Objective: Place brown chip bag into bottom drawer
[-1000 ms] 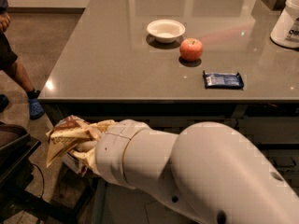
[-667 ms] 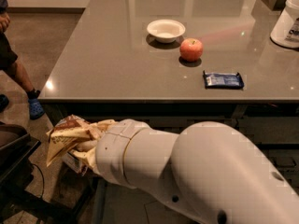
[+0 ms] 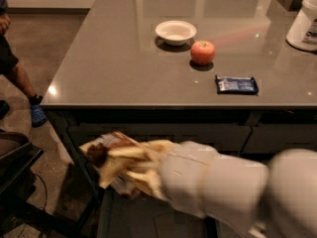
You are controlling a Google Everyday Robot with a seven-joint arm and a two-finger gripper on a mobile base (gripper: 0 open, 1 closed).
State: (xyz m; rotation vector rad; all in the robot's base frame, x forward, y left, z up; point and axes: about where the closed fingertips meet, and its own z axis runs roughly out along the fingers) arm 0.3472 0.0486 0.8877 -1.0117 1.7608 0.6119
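The gripper [image 3: 134, 175], at 8 o'clock in the camera view, is clamped on the brown chip bag [image 3: 102, 152], held above the left edge of the open bottom drawer [image 3: 148, 221] at 6 o'clock. The bag should probably shift toward 3 o'clock to clear the rail and be lowered close to the floor before release.

A white bowl [image 3: 175, 32], a red apple [image 3: 203, 52] and a flat blue wrapper [image 3: 237, 85] lie on the grey surface [image 3: 114, 68]; a white tub [image 3: 304, 21] stands at its right edge. A person's leg [image 3: 20, 78] shows at left. The gripper [image 3: 141, 175] hangs below the front edge.
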